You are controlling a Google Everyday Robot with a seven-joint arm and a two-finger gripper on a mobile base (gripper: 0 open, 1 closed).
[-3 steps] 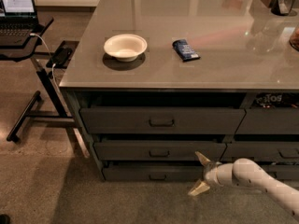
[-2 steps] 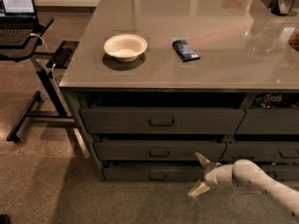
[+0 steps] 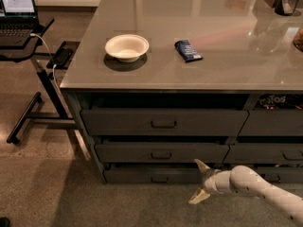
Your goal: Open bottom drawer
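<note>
We see the claw (image 3: 198, 181) low at the near right of the scene, at the end of a pale arm (image 3: 258, 186) that reaches in from the right edge. Its two fingers (image 3: 199, 165) are spread wide apart, one tip up and one down, and they grip nothing. The claw sits in front of the right end of the bottom drawer (image 3: 137, 175), which is the lowest and slimmest front of the left-hand stack, just above the floor (image 3: 71, 197). The small pull handle (image 3: 160, 179) at the drawer's centre lies to the left of the claw, and the two are apart. We cannot tell whether the upper fingertip touches the drawer front.

Above the bottom drawer comes the middle drawer (image 3: 189, 152), and above that the top drawer (image 3: 118, 122), each taller and with its own central handle. A neighbouring stack of drawers (image 3: 270, 152) stands to the right.

On the grey counter (image 3: 227, 37) a white bowl (image 3: 127, 47) stands near the left front edge. A dark blue packet (image 3: 188, 50) lies flat to its right, well apart from it (its label is too small to read).

At the far left an open laptop (image 3: 16, 4) rests on a black stand (image 3: 40, 93). A dark device (image 3: 60, 56) lies on a small shelf just beside the counter's left edge.
</note>
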